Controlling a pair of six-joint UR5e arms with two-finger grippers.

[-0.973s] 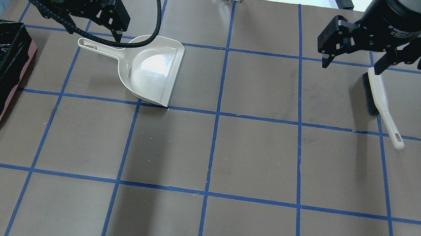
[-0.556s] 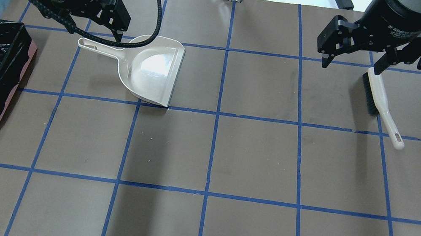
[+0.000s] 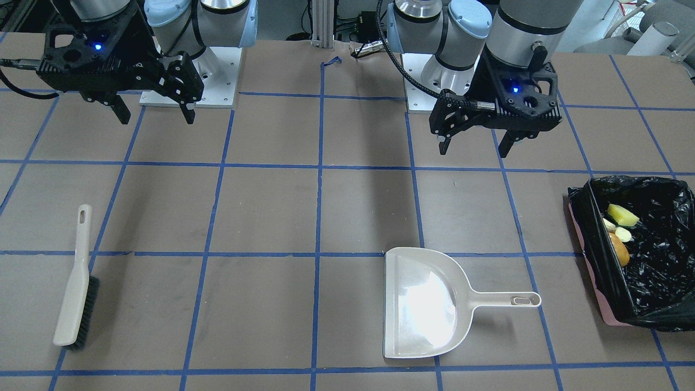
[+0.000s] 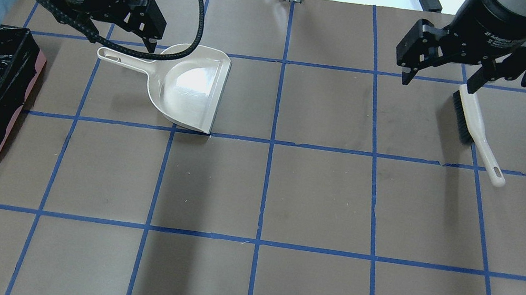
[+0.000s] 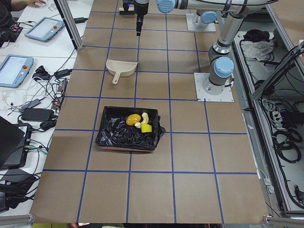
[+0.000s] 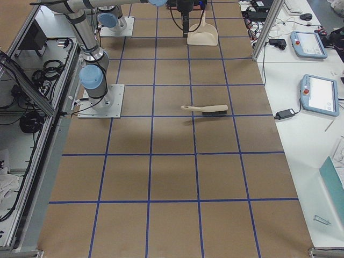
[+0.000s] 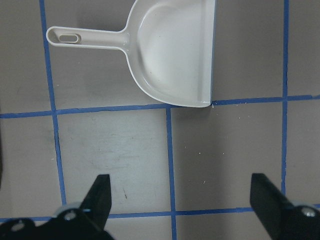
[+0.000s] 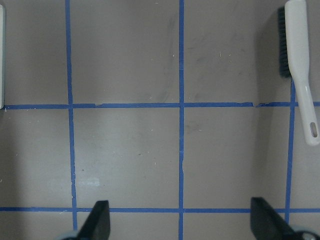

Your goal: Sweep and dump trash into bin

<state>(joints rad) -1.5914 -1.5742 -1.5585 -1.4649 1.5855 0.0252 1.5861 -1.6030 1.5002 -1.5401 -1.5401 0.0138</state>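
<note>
white print on the right gripper [image 4: 438, 84] reads "adaptive"; it and the left gripper [image 3: 472, 152] hang over the table [image 4: 318, 199], jaws apart, empty.

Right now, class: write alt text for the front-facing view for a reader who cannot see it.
Three pieces of trash lie inside the black-lined pink bin at the view's right edge. An empty cream dustpan and a brush lie apart on the gridded table; the left gripper and right gripper hang open above, holding nothing.
</note>
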